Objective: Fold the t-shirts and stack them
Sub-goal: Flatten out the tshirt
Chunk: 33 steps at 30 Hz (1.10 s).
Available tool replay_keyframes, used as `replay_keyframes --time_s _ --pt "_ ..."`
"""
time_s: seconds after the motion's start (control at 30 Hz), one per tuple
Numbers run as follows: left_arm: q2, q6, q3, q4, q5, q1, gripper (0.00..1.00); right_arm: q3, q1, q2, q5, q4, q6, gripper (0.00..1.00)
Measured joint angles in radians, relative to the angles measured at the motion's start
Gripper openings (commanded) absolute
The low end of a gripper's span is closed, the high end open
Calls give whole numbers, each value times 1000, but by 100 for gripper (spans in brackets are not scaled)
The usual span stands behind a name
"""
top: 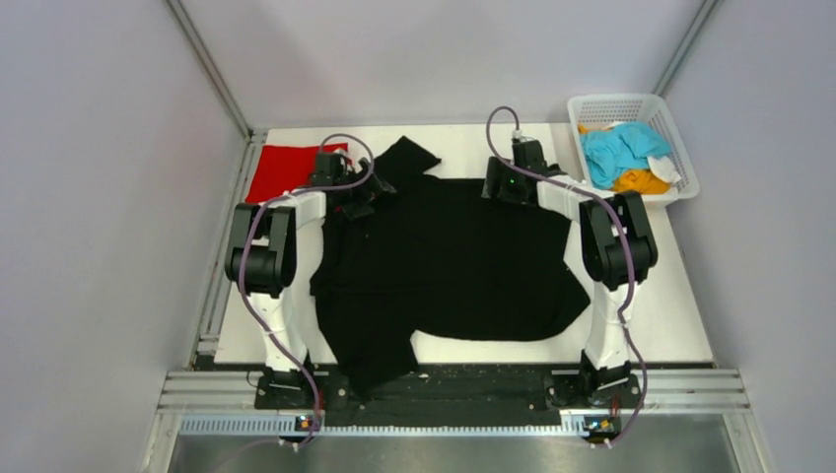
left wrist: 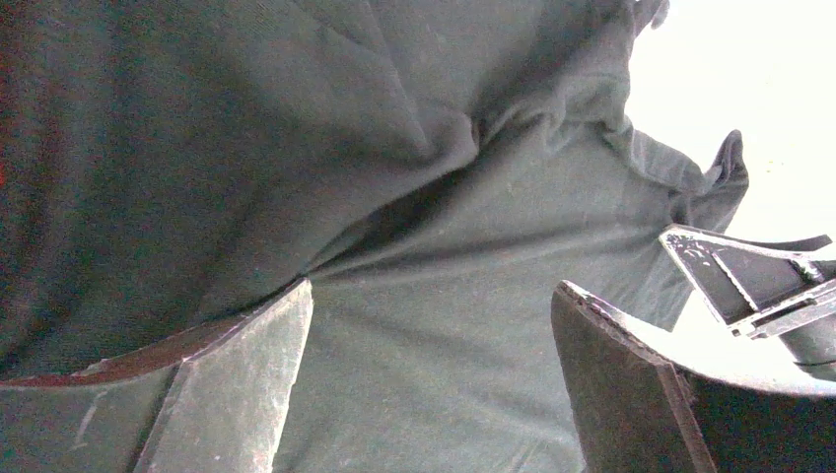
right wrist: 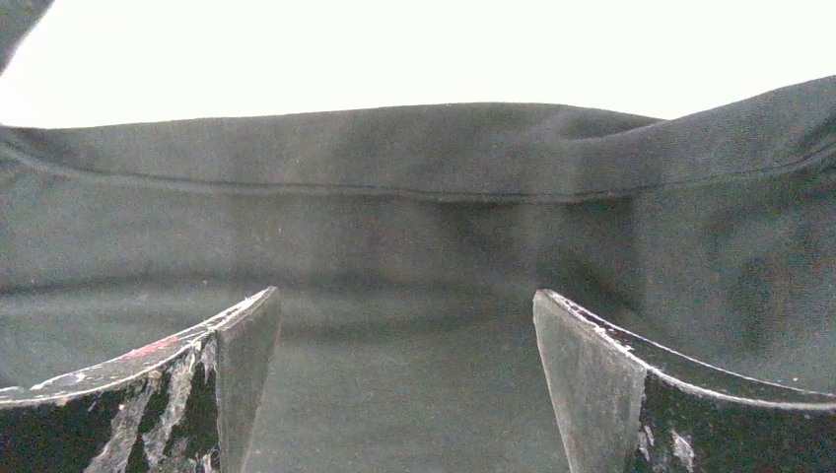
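Black shirt (top: pixel 453 256) lies limp across tabletop centre, spilling over near edge. My left end effector (left wrist: pixel 429 296) and right end effector (right wrist: pixel 404 305) both gape apart over its far edge. Light, floppy cloth; I'd pinch far corners.

No readable text, labels, brands or numbers anywhere. Black t-shirt (top: pixel 449 261) plain, red t-shirt (top: pixel 281 169) plain, white basket (top: pixel 589 106) at far right corner unmarked.
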<state>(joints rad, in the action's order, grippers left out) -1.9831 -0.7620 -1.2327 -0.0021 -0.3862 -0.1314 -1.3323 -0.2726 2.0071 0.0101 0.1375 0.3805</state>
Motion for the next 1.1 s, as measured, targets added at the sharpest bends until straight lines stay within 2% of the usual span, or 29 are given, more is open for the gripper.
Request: replay_keyframes --time_s 0.27,0.43,0.57,0.83,0.97,1.1 --pt "-40 -11 -82 -59 25 89 97 -243 -40 172 2 -18 15 97" --pt "-53 -9 -112 -84 43 101 97 -243 -45 161 -67 -13 2 97" --pt "-53 -3 -112 -82 39 101 98 -69 -37 -3 -130 13 -3 96" --pt "-20 22 -84 -93 60 80 98 355 -26 -528 -328 181 98 92" --pt "47 37 -34 -124 82 44 98 495 8 -636 -383 269 160 88" --pt "122 56 7 -143 106 -20 98 570 31 -640 -395 326 201 86"
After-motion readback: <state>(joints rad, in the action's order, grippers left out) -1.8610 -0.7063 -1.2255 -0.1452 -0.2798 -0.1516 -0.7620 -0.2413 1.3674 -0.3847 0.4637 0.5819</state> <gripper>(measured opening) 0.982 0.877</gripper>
